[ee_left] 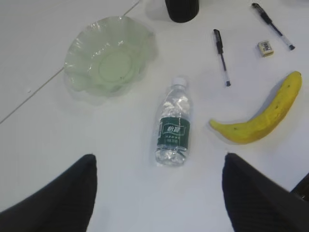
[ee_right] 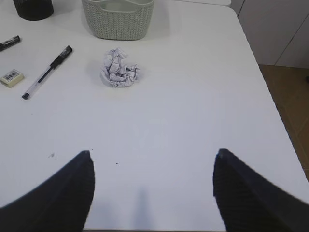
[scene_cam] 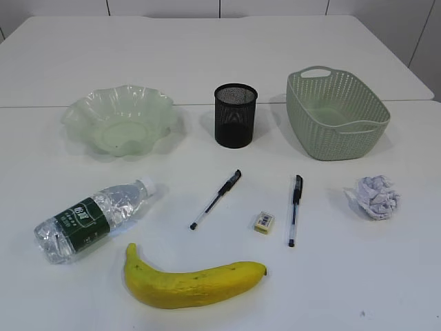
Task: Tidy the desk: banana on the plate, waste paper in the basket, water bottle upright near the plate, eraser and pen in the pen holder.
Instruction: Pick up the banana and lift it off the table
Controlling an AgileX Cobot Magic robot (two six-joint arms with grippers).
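A yellow banana lies at the front. A water bottle lies on its side at the left. The green wavy plate stands at the back left, the black mesh pen holder in the middle, the green basket at the back right. Two pens and a small eraser lie mid-table. Crumpled paper lies at the right. My left gripper is open above the bottle. My right gripper is open, nearer than the paper.
A table seam runs across behind the plate and basket. The table's right edge and the floor show in the right wrist view. Neither arm shows in the exterior view.
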